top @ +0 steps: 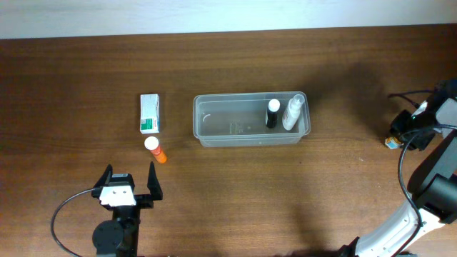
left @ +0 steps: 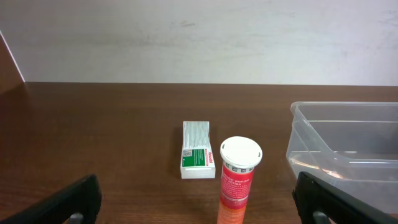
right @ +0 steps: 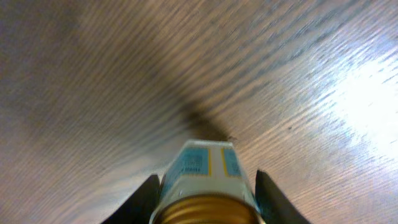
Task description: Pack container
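The container (top: 250,141), a clear plastic tub, stands at the table's middle; it also shows at the right of the left wrist view (left: 348,143). Inside it, at the right end, are a black bottle with a white cap (top: 272,114) and a clear bottle (top: 293,113). A green-and-white box (top: 149,113) (left: 198,157) and an orange tube with a white cap (top: 155,149) (left: 238,177) lie left of the tub. My left gripper (top: 128,182) (left: 199,205) is open and empty, just short of the tube. My right gripper (top: 398,138) (right: 208,190) is shut on a small jar with a blue-and-yellow label and gold lid (top: 391,143) (right: 205,165), at the far right.
The wooden table runs to a pale wall at the back. My right arm and its cable (top: 421,185) fill the right edge. Bare wood lies between the tub and my right gripper.
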Tool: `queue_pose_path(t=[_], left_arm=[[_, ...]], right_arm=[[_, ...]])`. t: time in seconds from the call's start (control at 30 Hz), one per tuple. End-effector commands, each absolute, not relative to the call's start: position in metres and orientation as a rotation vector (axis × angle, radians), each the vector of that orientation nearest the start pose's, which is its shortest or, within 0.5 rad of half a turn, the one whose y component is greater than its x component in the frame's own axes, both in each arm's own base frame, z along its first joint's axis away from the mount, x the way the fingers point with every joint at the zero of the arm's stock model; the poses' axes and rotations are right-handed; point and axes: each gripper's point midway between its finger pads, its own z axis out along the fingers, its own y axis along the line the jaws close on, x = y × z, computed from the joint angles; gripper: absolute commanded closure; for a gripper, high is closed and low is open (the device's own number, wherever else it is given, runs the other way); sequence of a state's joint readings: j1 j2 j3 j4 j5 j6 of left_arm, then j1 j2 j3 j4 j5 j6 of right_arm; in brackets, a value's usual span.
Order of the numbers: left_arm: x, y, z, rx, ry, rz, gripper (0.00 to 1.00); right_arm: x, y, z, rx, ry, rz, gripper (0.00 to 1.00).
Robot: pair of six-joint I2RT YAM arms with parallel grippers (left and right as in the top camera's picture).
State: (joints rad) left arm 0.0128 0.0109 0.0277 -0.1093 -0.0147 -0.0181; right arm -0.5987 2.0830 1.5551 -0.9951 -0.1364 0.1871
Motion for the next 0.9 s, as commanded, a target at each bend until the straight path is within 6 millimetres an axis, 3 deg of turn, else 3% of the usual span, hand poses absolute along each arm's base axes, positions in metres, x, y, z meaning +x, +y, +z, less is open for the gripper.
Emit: queue_pose_path(t=[0.0,0.13,0.3,0.4,0.57,0.7,0.87], left_arm=[[0.245,0.005,0.156,-0.020,1.662,0.015,0.01],[0.245,0.005,0.156,-0.020,1.661,0.015,0.01],[0.245,0.005,0.156,-0.020,1.662,0.015,0.01],[0.245,0.005,0.156,-0.020,1.661,0.015,0.01],[0.245,0.005,0.156,-0.020,1.662,0.015,0.01],[0.245,0.005,0.156,-0.020,1.661,0.015,0.01],[0.245,0.005,0.156,-0.020,1.662,0.015,0.01]], right_arm=[[0.369,-0.206,0.058,1.131,2.769,0.290,0.65],[0.378,-0.195,0.092,1.057,2.763,0.383,0.65],[0.389,-0.165,0.137,0.911,2.786,0.490,0.64],[0.395,-0.142,0.162,0.807,2.817,0.493,0.64],[0.407,-0.086,0.199,0.562,2.862,0.494,0.64],[0.409,-0.035,0.213,0.352,2.911,0.495,0.64],[0.400,0.019,0.208,0.121,3.009,0.397,0.64]])
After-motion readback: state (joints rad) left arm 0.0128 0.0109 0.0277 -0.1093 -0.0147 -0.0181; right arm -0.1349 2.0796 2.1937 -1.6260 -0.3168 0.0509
